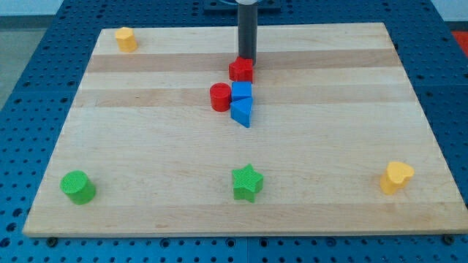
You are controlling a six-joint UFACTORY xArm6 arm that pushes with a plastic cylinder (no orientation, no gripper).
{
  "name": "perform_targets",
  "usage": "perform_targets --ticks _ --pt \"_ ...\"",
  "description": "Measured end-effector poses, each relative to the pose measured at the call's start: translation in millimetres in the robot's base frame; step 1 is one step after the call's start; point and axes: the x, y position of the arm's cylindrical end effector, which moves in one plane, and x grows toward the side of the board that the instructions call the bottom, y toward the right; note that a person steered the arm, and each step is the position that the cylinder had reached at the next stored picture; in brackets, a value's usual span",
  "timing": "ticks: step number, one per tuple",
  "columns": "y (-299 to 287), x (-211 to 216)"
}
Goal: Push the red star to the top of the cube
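Red star (pixel 241 69) sits in the upper middle of the frame, directly above the blue cube (pixel 242 91) and touching or all but touching its top edge. Eight blocks lie on the wooden table (pixel 146 139): two red, two blue, two green and two yellow. Nearest the bottom of the frame are three, well apart: a green cylinder (pixel 77 186) at lower left, a green star (pixel 247 183) at lower middle and a yellow heart-like block (pixel 395 177) at lower right. Farther up, just above the middle, four blocks cluster tightly: a blue wedge (pixel 242 112) lowest, the blue cube touching it from above, a red cylinder (pixel 220 97) pressed against the cube's left side, and the red star over the cube. At the far upper left stands a lone yellow block (pixel 126 39), its shape hard to make out. No block rests inside or upon another. The arm carries no jaws, only a straight dark rod, so nothing is gripped; my tip (pixel 247 59) comes down at the star's upper edge, touching it from the far side.
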Motion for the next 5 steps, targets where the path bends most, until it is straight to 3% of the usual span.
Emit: perform_targets --ticks 5 --pt "-5 26"
